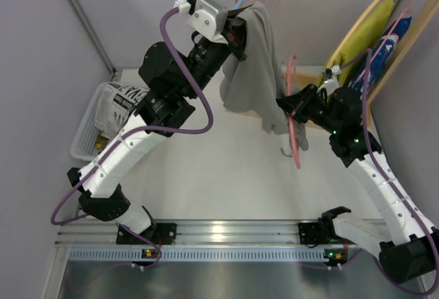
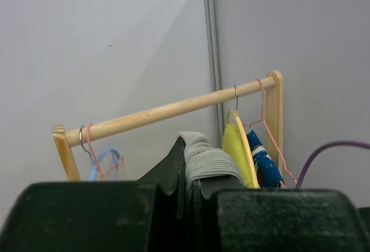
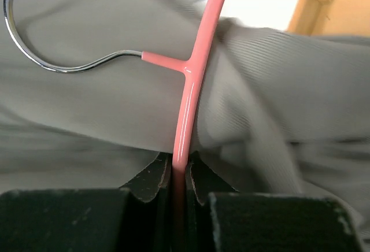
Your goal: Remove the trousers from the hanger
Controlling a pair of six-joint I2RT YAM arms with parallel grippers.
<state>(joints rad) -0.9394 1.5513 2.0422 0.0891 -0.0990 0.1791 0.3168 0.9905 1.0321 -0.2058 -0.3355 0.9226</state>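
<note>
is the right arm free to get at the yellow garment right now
Probably not: the right gripper is shut on the hanger, though the yellow garment hangs nearby with nothing between.

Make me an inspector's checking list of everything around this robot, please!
Surface: white table, with the arm bases at its near edge.
Job's things: grey trousers lifted at one end, lower part against the pink hanger; cannot tell if they are free of it.
Clutter: white basket at the left holding a black-and-white cloth.
Claws: left claw shut on the trousers; right claw shut on the hanger.
Cables: purple cable looping along the left arm; another on the right arm.
Surroundings: wooden rail with a yellow-green garment and a light blue hanger; plain grey walls.
</note>
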